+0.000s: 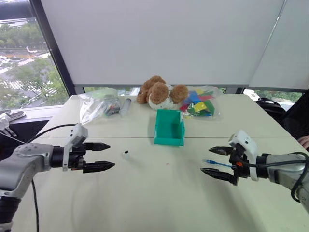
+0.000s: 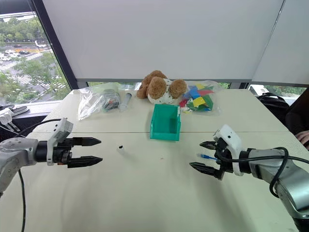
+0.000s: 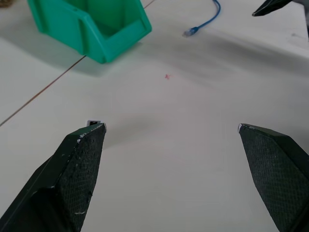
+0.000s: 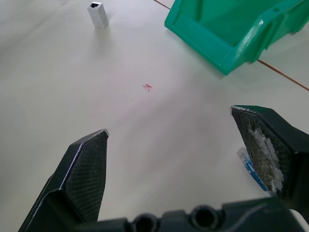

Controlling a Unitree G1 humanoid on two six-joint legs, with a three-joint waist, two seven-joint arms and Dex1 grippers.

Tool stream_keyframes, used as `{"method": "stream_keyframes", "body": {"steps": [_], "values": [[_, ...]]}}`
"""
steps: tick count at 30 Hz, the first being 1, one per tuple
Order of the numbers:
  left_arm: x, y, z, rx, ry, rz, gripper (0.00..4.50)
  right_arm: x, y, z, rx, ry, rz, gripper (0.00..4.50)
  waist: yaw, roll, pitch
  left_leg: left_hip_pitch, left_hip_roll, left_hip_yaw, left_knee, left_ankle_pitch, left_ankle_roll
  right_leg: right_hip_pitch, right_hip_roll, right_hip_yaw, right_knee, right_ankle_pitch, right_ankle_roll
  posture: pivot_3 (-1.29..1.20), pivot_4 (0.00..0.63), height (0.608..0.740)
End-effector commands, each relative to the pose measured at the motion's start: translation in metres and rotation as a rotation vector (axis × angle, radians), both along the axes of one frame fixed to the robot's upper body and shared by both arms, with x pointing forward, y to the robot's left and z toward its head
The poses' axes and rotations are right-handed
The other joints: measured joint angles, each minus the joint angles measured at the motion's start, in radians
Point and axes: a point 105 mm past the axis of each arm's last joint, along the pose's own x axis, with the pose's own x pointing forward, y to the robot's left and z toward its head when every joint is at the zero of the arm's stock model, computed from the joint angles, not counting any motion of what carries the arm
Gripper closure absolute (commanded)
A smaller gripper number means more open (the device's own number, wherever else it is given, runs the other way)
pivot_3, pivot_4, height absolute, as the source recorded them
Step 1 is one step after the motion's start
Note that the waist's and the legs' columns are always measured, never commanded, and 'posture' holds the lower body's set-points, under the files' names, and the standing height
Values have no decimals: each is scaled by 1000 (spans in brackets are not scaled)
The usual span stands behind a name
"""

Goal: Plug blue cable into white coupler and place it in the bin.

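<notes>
Overall, head views: white coupler (image 1: 125, 154) standing on the pale table (image 1: 159, 193), tiny white block with dark top opening, just ahead of the left gripper (image 1: 102, 156), not touching it. Left fingers spread wide, empty, pointing inward over the table. Right gripper (image 1: 211, 161) opposite, fingers also spread, nothing pinched. Blue cable (image 1: 216, 163) lying on the table at the right gripper, thin bright blue cord, pale plug end pointing toward table centre; seen between the two right fingers, contact unclear. Bin (image 1: 169, 127) teal-green, open-topped, centre of the table, beyond both grippers, well apart from coupler and cable. Behind the bin: brown stuffed toy (image 1: 159, 92), clear bag of coloured pieces (image 1: 200, 104) on the right side, another clear bag (image 1: 99, 105) on the left side. White blinds (image 1: 169, 38) over windows at the back, trees outside at far left.

Left wrist view: two black textured fingers (image 3: 77, 174) set far apart, bare table between. Coupler corner peeking at one fingertip. Bin, cable with clear plug (image 3: 191, 32), small red mark on the table.

Right wrist view: black fingers (image 4: 84, 169) spread wide, coupler upright beyond, bin rim near, bit of blue cable by the far finger.
</notes>
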Motion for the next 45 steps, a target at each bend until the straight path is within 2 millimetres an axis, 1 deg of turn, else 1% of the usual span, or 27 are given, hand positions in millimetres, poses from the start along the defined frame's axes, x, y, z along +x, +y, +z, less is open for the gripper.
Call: {"method": "stream_keyframes", "body": {"steps": [1,4,10,14,18,22,31,37,39,45], "values": [[-2,1,6,6,-38,-6,0,-3,1,10,-14,-45,8,64,1,0,0,0,0,0,0,0,0,0,-1,0,0,0,0,0,150,740],[0,-2,1,29,-53,5,0,-3,2,11,-9,-45,6,64,2,0,0,0,0,0,0,0,0,0,-2,0,0,0,0,0,150,740],[2,-3,2,11,-57,2,0,-3,-2,9,-20,-42,-11,64,1,0,0,0,0,0,0,0,0,0,-2,0,0,0,0,0,150,740],[2,-6,-1,7,-51,-5,0,-3,-2,8,-23,-35,-13,64,1,0,0,0,0,0,0,0,0,0,-2,0,0,0,0,0,150,740],[3,-4,-5,18,-51,0,0,-3,-3,5,-37,-32,-15,64,1,0,0,0,0,0,0,0,0,0,-2,0,-1,0,0,0,150,740],[5,-2,-6,26,-59,5,0,-1,-2,8,-30,-41,-18,64,1,0,0,0,0,0,0,0,0,0,-2,0,-1,0,0,0,150,740],[9,0,-9,49,-81,12,0,2,-1,8,-29,-52,-20,64,1,0,0,0,0,0,0,0,0,0,-2,0,-1,0,0,0,150,740],[23,6,-25,64,-90,57,0,3,2,8,-20,-63,-21,64,3,0,0,0,0,0,0,0,0,0,-2,0,-1,0,0,0,150,740],[29,3,-32,57,-92,59,0,4,2,7,-19,-65,-23,64,3,0,0,0,-1,0,0,0,0,0,-2,0,-1,0,0,0,150,740],[51,-18,-64,41,-91,40,0,7,3,8,-10,-85,-38,64,14,0,0,0,-2,1,0,0,0,0,-1,0,0,0,0,0,150,740]]}}
